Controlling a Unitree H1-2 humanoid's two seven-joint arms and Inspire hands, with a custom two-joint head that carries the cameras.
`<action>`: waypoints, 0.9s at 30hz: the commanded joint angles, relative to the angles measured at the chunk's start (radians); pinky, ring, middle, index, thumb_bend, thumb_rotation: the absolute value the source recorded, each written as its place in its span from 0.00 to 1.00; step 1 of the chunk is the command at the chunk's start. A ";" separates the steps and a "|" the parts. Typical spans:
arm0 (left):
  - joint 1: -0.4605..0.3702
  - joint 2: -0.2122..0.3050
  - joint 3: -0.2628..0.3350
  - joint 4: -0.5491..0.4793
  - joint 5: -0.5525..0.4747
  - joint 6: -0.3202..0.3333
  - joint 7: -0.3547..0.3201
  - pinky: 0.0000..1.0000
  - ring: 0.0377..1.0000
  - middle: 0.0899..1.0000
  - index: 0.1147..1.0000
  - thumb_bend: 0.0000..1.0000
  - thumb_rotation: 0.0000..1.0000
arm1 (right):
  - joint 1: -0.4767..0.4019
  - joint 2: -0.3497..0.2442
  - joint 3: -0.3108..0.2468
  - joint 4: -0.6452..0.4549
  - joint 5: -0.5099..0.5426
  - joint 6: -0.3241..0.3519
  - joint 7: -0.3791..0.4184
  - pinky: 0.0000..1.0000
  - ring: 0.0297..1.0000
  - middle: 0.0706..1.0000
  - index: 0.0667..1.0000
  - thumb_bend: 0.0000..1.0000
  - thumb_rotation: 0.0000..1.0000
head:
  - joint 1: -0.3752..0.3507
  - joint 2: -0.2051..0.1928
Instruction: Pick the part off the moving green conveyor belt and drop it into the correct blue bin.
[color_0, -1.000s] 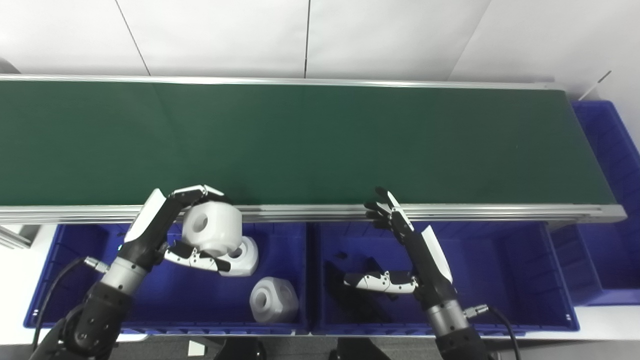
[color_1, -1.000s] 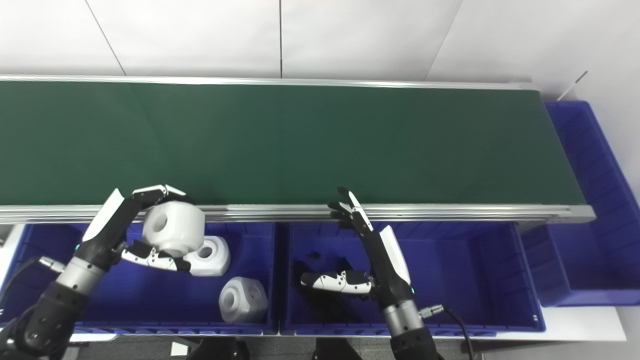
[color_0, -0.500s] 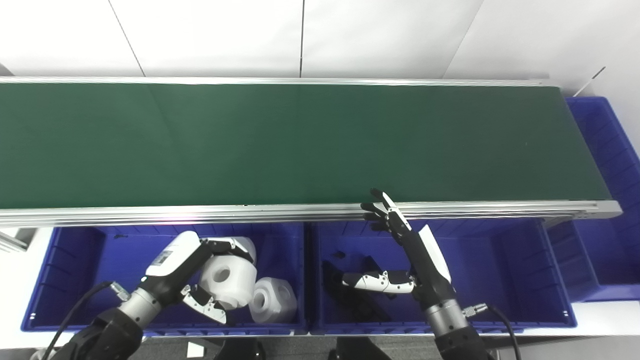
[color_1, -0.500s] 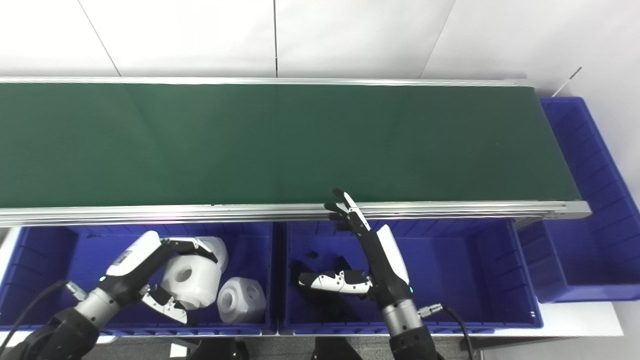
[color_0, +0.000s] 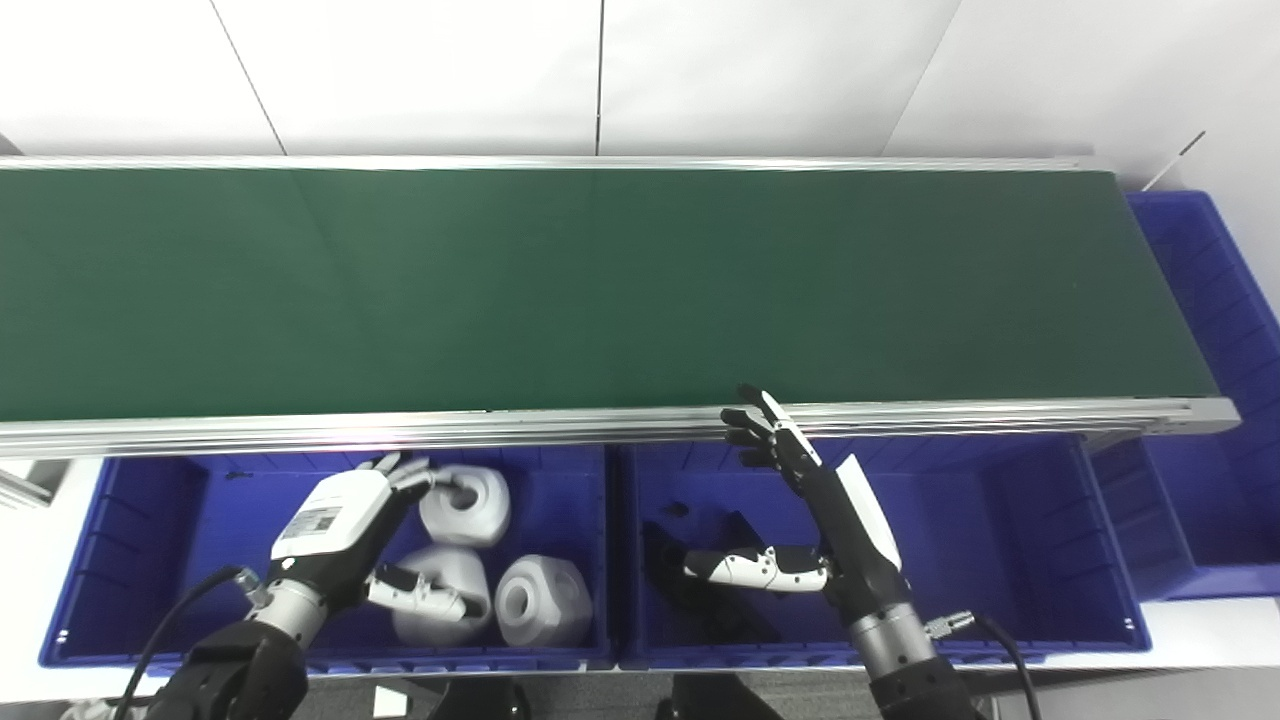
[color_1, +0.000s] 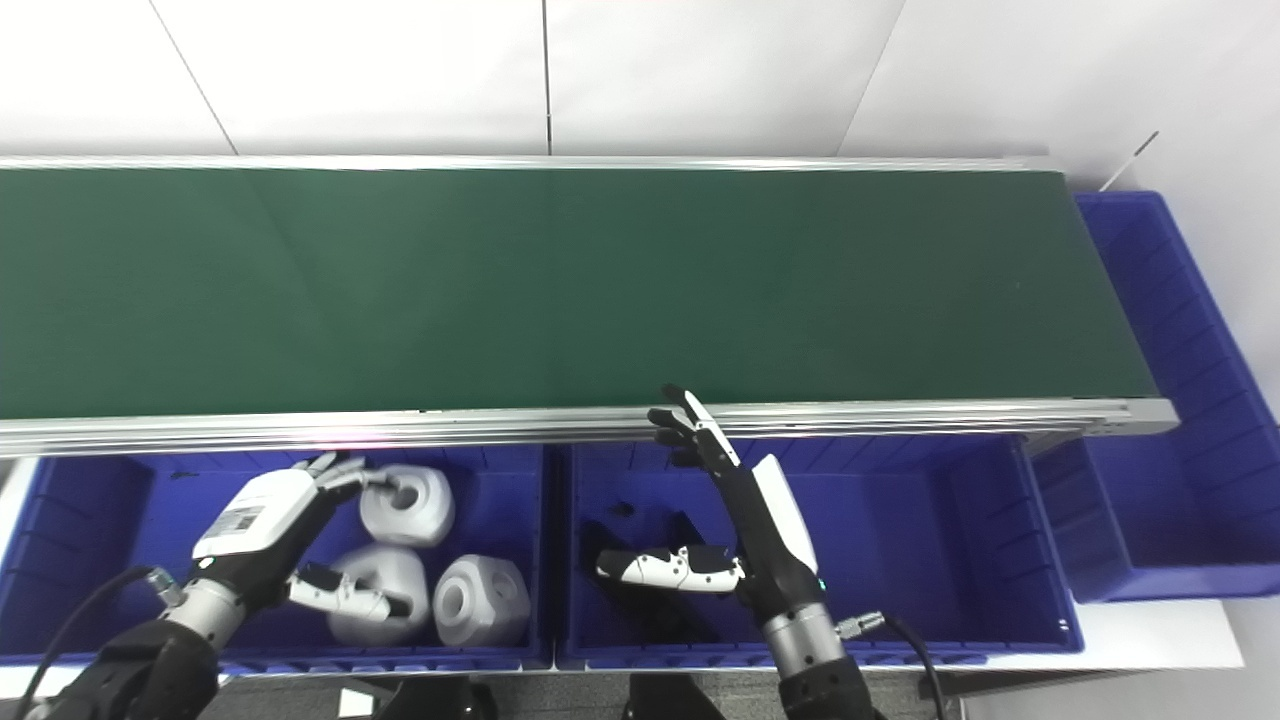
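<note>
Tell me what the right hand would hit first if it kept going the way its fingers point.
The right hand points up and away over the middle blue bin. Its fingertips already overlap the conveyor's near aluminium rail, so probably that rail, then the green belt; height is unclear.

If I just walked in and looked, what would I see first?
Probably the long green conveyor belt stretching right across the middle, with nothing riding on it. Next, three chunky white parts clustered in the left blue bin below the belt, with the left hand open above them. The right hand is spread open over the middle blue bin, fingertips near the belt's edge.
</note>
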 joint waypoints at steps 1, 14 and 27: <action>0.008 -0.021 0.029 0.009 -0.221 -0.133 -0.004 0.94 1.00 1.00 0.98 0.89 0.52 | -0.001 -0.008 -0.003 -0.032 0.018 0.013 0.013 0.78 0.83 0.87 0.96 0.88 0.30 | 0.001 -0.008; 0.000 -0.138 0.028 0.115 -0.749 -0.408 -0.194 0.91 0.95 0.97 0.93 0.91 0.38 | -0.007 -0.043 -0.003 -0.012 0.007 0.032 0.046 0.81 0.89 0.93 0.98 0.89 0.33 | -0.003 -0.068; -0.050 -0.189 0.059 0.233 -0.635 -0.420 -0.196 0.85 0.91 0.92 0.90 0.88 0.31 | -0.037 -0.061 -0.006 0.115 0.018 -0.040 0.034 0.84 0.90 0.93 1.00 0.89 0.34 | 0.025 -0.132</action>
